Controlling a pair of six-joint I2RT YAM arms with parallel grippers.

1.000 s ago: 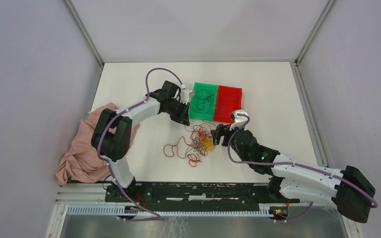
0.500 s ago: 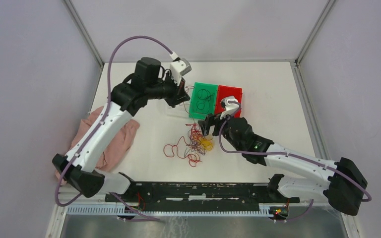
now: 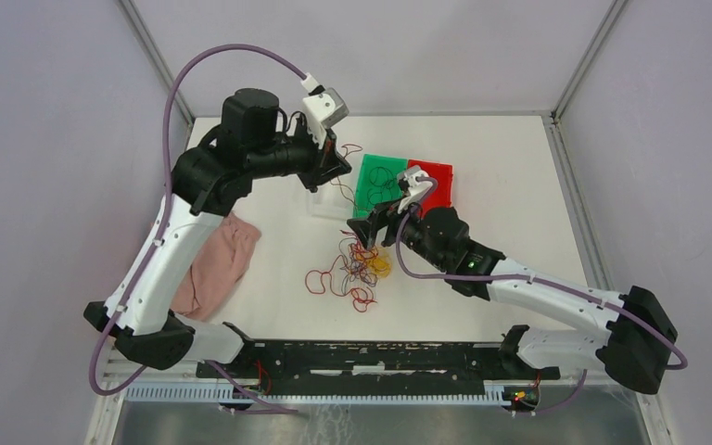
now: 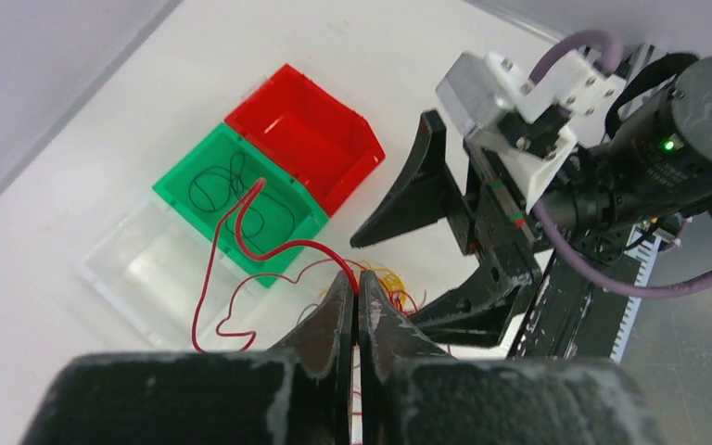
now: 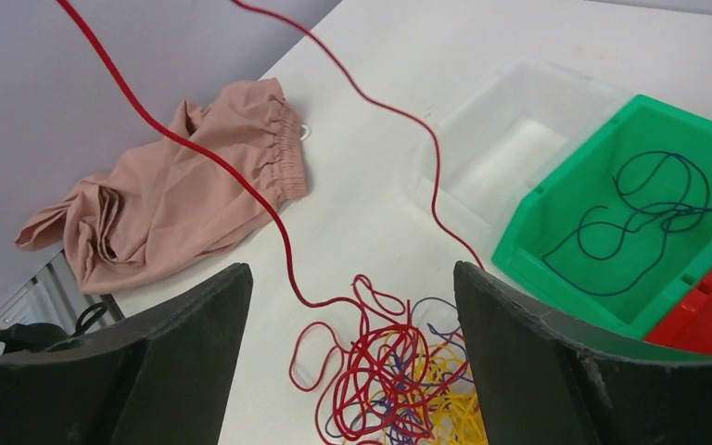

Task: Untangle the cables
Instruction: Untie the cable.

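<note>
On the white table [image 3: 510, 185], one knot of cables [image 3: 362, 267] lies near the middle, just in front of three small bins set side by side: a clear one [image 5: 519, 148], a green one [image 5: 565, 283] and a red one [image 4: 301, 130], all of hard, glossy plastic with sloped walls. The knot is a loose nest of thin, curly strands, mostly red, with yellow bunched at one side and a few dark blue loops threaded through. One red strand [image 5: 241, 181] rises out of it in a long, springy curve to the left gripper [image 4: 354, 283], whose two black fingers are pressed together on it high above the clear bin. The right gripper [image 3: 366, 230] hovers high over the knot with its broad, matt fingers spread wide, gripping nothing. Inside the green bin lies dark blue cable [image 5: 654, 209] in flat, round loops; how many strands it is cannot be told. One crumpled pink cloth [image 5: 176, 204], soft with a gathered elastic hem, lies at the table's left edge.
</note>
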